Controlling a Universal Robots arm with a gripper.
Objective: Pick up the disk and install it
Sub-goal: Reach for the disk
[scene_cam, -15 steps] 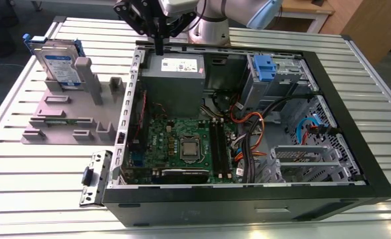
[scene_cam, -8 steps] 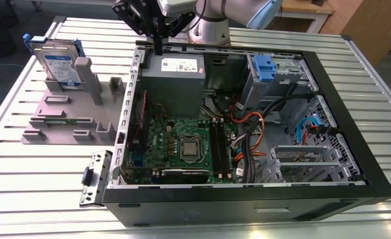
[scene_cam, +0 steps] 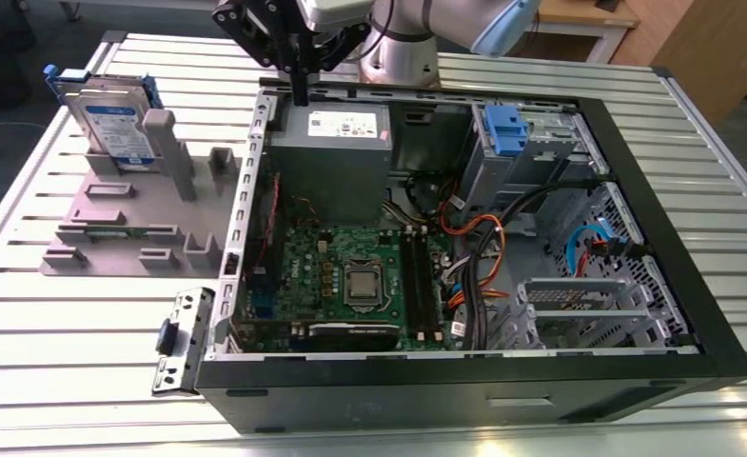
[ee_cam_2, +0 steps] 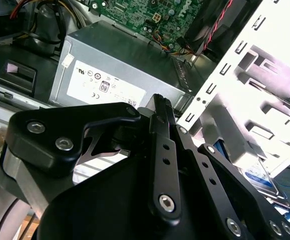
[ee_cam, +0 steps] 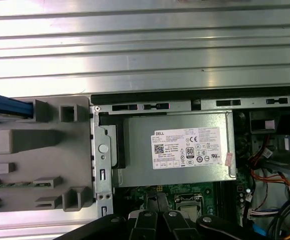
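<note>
Disk (scene_cam: 107, 129) upright in grey holder (scene_cam: 132, 214) near worktop (scene_cam: 43, 333) corner, exterior view's far left. Hand (scene_cam: 301, 95) empty, fingers pressed together, above power supply (scene_cam: 335, 152), well apart from disk. Pick-up seemingly not begun; grasp calls for parted fingers astride bracket.

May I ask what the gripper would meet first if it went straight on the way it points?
Pointing down, the gripper would probably meet the big grey metal power-supply box with the white sticker, near its edge beside the computer case's silver metal frame. Depth is unclear; it might catch that frame instead.
</note>
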